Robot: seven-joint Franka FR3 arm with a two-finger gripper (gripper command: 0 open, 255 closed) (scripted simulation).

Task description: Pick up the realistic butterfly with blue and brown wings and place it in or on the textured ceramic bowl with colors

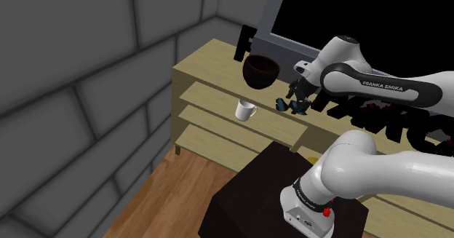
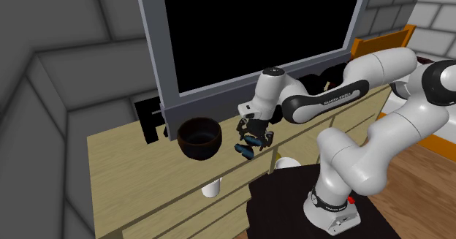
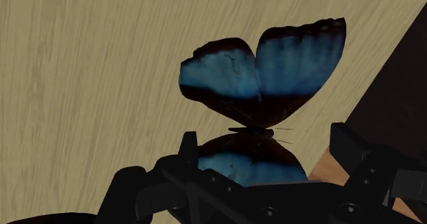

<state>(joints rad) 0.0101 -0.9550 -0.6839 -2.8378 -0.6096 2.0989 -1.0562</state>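
The butterfly (image 3: pixel 263 85) has bright blue wings with dark brown edges and lies spread flat between my fingers. My gripper (image 3: pixel 263 154) is open around its nearer wings, one finger on each side. In the shoulder view, the gripper (image 1: pixel 297 98) is close over the butterfly on the front part of the wooden tabletop (image 1: pixel 211 69). The dark round bowl (image 1: pixel 260 71) stands on that top, toward the shoulder view's left of the gripper. The second exterior view has the butterfly (image 2: pixel 248 144) lying under the gripper (image 2: pixel 253 134), a short way to the right of the bowl (image 2: pixel 199 137).
A white mug (image 1: pixel 246 110) stands on the shelf below the tabletop, in front of the bowl. A large black-screened frame (image 2: pixel 256 33) rises behind the table. A black object (image 1: pixel 244 44) stands at the table's back. My dark stand (image 1: pixel 284 200) is close in front.
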